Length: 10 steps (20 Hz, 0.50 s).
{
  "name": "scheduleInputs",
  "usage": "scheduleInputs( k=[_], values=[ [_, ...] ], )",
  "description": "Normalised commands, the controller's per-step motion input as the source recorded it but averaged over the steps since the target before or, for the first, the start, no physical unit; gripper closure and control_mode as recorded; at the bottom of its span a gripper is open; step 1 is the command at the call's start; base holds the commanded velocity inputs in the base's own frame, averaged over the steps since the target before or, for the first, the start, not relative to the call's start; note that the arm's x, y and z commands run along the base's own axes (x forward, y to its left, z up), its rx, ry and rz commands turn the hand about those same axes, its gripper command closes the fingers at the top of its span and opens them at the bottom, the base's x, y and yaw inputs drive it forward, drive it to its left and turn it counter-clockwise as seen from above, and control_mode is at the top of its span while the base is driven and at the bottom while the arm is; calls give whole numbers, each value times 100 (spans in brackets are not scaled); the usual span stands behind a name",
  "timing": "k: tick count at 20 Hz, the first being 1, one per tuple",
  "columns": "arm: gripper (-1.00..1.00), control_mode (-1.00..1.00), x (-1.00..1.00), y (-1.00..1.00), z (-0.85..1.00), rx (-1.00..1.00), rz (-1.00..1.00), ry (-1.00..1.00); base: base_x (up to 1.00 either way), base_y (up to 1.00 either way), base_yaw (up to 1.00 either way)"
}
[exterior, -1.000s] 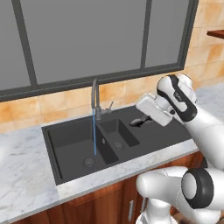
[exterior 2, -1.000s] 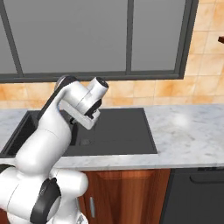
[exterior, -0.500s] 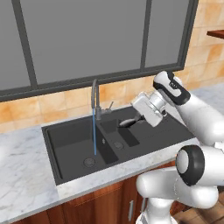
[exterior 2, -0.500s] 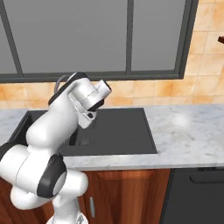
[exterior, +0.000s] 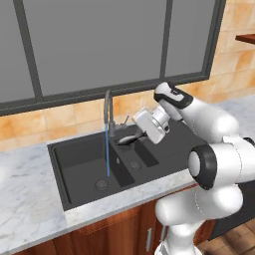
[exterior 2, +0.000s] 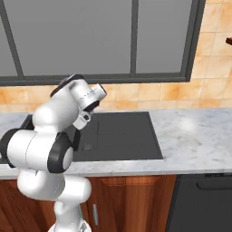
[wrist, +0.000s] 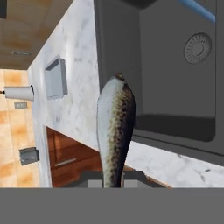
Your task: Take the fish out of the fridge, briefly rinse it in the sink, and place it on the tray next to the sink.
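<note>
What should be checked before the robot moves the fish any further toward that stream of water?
1. Fish held in the gripper: ok, the jaws are shut on its tail end.
2. Water running from the faucet: ok, a blue stream falls into the left basin.
3. Fish under the stream: not ok, it hangs to the right of it, over the sink.
4. Path to the stream clear: ok, nothing stands between.
5. Tray ready on the counter: ok, it looks empty.
6. Grip firmness: cannot tell.

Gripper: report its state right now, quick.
Gripper: shut on the fish, held over the sink.
</note>
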Motion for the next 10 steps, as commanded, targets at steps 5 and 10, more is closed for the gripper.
scheduleInputs(
  k=[5,10],
  values=[
    [100,-100,66,26,-10,1,3,4,0,0,0],
    [100,-100,50,11,-2,0,0,1,0,0,0]
  ],
)
